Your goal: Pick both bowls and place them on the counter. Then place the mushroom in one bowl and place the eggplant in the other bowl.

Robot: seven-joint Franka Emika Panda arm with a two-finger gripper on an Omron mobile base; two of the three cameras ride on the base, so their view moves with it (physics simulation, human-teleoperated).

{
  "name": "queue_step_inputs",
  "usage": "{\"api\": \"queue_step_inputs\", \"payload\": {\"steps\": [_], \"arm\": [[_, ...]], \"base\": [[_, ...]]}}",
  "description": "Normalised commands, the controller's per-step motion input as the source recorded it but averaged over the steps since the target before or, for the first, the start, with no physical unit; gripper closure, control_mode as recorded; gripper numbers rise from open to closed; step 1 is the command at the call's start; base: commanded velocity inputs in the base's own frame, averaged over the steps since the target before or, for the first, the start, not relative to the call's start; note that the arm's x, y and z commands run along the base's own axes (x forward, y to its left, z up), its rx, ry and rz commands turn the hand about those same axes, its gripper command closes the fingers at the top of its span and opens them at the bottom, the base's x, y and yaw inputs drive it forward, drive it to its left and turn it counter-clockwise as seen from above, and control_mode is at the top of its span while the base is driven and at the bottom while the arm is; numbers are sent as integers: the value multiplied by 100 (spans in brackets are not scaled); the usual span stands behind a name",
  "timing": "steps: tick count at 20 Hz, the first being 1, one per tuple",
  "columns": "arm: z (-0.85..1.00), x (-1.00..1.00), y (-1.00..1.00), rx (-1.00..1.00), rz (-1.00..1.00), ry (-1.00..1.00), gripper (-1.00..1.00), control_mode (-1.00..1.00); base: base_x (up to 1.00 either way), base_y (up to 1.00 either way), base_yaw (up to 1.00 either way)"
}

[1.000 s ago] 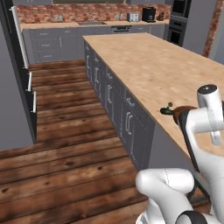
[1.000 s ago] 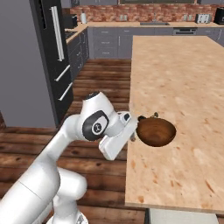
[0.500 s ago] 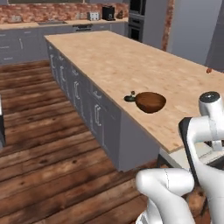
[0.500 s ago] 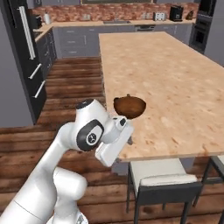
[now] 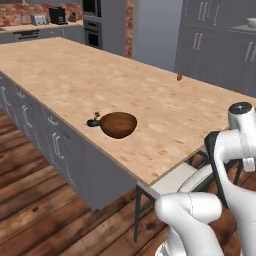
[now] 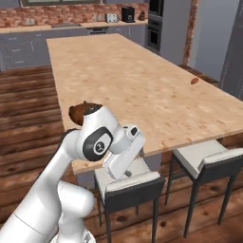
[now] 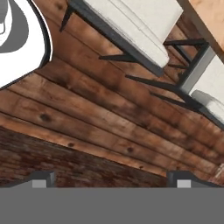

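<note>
The reddish-brown wooden bowl point(image 5: 118, 124) stands upright on the tan counter point(image 5: 90, 75) near its front edge. The blackish eggplant point(image 5: 93, 122) lies just left of it, close to or touching its side. The small mushroom point(image 5: 179, 77) lies alone farther back on the counter. In the right base view my arm hides most of the bowl point(image 6: 81, 110), and the mushroom point(image 6: 194, 81) sits near the counter's point(image 6: 133, 76) right edge. My gripper point(image 7: 112, 180) hangs off the counter's end and points down at the wooden floor. It is open with nothing between its fingertips point(image 7: 41, 179). A pale bowl point(image 5: 251, 22) shows on a far grey ledge.
Stools with white cushions point(image 6: 128, 182) point(image 6: 209, 156) stand tucked under the counter's near end, right below my hand; they show in the hand view too point(image 7: 131, 22). Grey tall cupboards point(image 5: 215, 45) rise behind the counter. Dark plank floor point(image 5: 35, 200) lies to the left.
The base has driven and turned around the counter's end, so the whole scene has shifted. The mushroom and stools have come into view. The gripper stays open and empty.
</note>
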Motion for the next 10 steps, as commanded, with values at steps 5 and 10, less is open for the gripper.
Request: {"api": "queue_step_inputs", "payload": {"steps": [5,10], "arm": [[0,0,0,0,0,0,-100,100],[0,0,0,0,0,0,-100,100]], "base": [[46,-100,-14],[56,-99,-5]]}}
